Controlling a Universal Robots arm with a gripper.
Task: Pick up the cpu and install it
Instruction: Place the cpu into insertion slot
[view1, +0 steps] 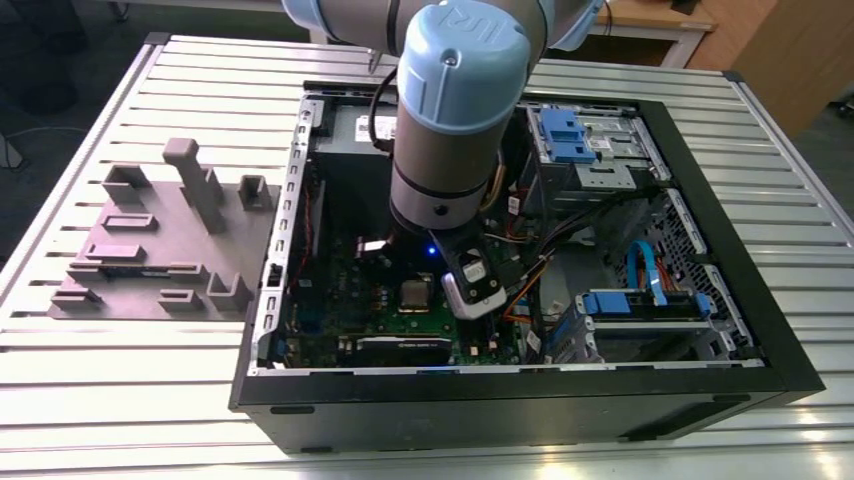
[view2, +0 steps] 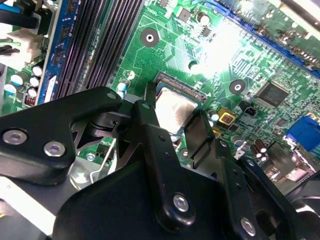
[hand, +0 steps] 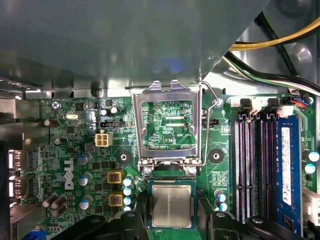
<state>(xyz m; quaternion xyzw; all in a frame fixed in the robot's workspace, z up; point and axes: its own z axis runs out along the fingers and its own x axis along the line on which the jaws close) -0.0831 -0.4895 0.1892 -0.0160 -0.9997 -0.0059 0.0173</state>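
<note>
Jaws: black fingers lay closest to the lens in both wrist views, one on each side of the cpu, hard by two opposite edges. Whether they pressed on the chip or stood just clear could not be told.
Cpu, look: small flat square with a dull silvery-grey lid, a soft sheen and a thin green rim.
Cpu, place: it lay flat and square over the socket on the motherboard, just beside the hinge of the socket frame. Whether it was fully seated was unclear.
Socket frame: silver and standing open, tipped away from the chip, with green board showing through its window.
First wrist view: it looked straight down, so the lid and the open frame appeared square-on.
Second wrist view: it looked along a slant, where one finger covered an edge of the lid and glare washed the board beyond.
Exterior view: the arm reached down into the open case.
Edges: small capacitors stood close on one side of the socket, and the memory slots were near on the other.
Room: the case walls ringed the board, cables ran past the memory slots, and blue drive bays stood toward the exterior view's right.
Bench: slatted metal that carried the case and a grey fixture block, which sat just beside the case on the exterior view's left.
</note>
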